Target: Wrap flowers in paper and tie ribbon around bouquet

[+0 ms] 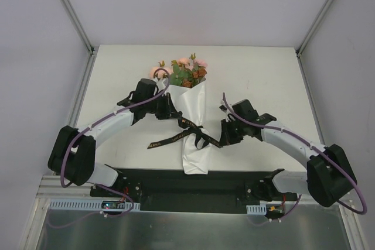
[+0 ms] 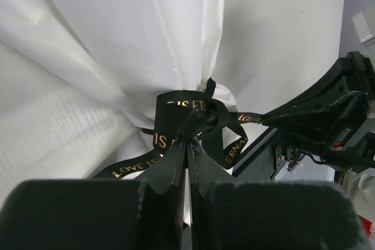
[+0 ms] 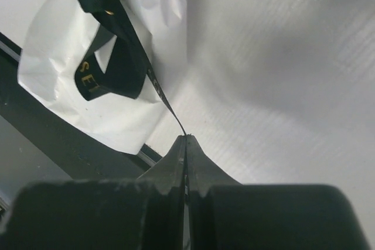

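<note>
The bouquet lies along the middle of the table, with the flowers (image 1: pixel 187 72) at its far end and the white paper (image 1: pixel 196 150) as a cone round the stems. The black ribbon (image 1: pixel 167 141) with gold lettering circles the cone's waist in a knot. My left gripper (image 1: pixel 176 116) is to the left of that knot, shut on the ribbon (image 2: pixel 176 108) drawn out from it above the paper (image 2: pixel 117 39). To the right of the cone, my right gripper (image 1: pixel 224 136) is shut on a ribbon (image 3: pixel 126 68) tail. The tail runs taut and edge-on from the paper (image 3: pixel 64 74) into its fingertips (image 3: pixel 186 139).
The white table (image 1: pixel 263 74) ends at grey walls with metal frame posts (image 1: pixel 70 10) at both far corners. A black mounting bar (image 1: pixel 193 182) with both arm bases runs along the near edge, just below the cone's tip. One ribbon tail trails left on the table.
</note>
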### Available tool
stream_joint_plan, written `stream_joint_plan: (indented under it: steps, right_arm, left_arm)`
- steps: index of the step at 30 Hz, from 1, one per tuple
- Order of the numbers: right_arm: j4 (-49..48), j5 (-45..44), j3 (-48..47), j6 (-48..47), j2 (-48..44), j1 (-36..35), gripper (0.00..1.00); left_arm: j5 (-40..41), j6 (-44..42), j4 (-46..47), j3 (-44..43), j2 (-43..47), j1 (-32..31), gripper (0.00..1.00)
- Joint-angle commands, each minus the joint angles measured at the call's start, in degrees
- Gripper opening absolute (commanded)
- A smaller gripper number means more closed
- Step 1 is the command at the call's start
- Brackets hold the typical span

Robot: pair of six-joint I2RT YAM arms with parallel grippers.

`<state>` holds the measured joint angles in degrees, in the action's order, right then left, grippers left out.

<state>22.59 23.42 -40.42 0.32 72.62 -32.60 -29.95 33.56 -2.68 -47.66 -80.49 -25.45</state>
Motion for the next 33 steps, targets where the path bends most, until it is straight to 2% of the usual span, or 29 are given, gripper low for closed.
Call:
stream_joint_plan:
  steps: [1, 8, 15, 21, 25, 28, 29, 31, 32, 33]
  right_arm:
    - [6.8, -5.6, 2.0, 3.1, -2.4, 0.0, 0.01]
    - [7.6, -7.3, 6.6, 15.4, -3.7, 0.1, 0.01]
    - [14.1, -18.5, 12.0, 24.5, -13.0, 0.0, 0.01]
    - [13.7, -19.5, 14.5, 30.1, -16.1, -0.4, 0.01]
    - [12.9, -18.1, 14.6, 31.7, -13.1, -0.7, 0.01]
    - [8.6, -14.2, 16.0, 33.1, -10.5, -1.0, 0.02]
    - [8.2, -14.2, 15.9, 32.7, -10.3, -1.1, 0.11]
    - [10.1, -17.5, 12.6, 29.1, -12.0, -1.7, 0.23]
    - [11.8, -20.1, 10.6, 27.7, -13.2, -3.6, 0.38]
    - [15.3, -25.9, 7.9, 25.9, -14.8, -4.8, 0.44]
  left_arm:
    - [-1.1, -0.3, 1.4, -3.5, -0.5, -1.9, 0.00]
    - [-0.8, 0.6, 1.4, -6.4, -5.0, -3.3, 0.00]
    - [-0.7, 1.2, 1.3, -8.8, -8.7, -3.7, 0.00]
    - [-0.9, 1.2, 1.4, -10.2, -10.8, -4.3, 0.00]
    - [-1.0, 0.9, 1.2, -10.3, -11.7, -4.5, 0.00]
    - [-1.1, 0.6, 0.8, -10.6, -12.6, -4.5, 0.00]
    - [-0.6, 0.5, 0.7, -10.6, -12.8, -4.5, 0.00]
    - [-0.5, 0.1, 0.4, -10.4, -12.7, -4.5, 0.00]
    - [-0.3, 0.0, 0.3, -10.3, -12.5, -4.5, 0.00]
    - [-0.2, -0.1, 0.2, -10.3, -12.5, -4.5, 0.00]
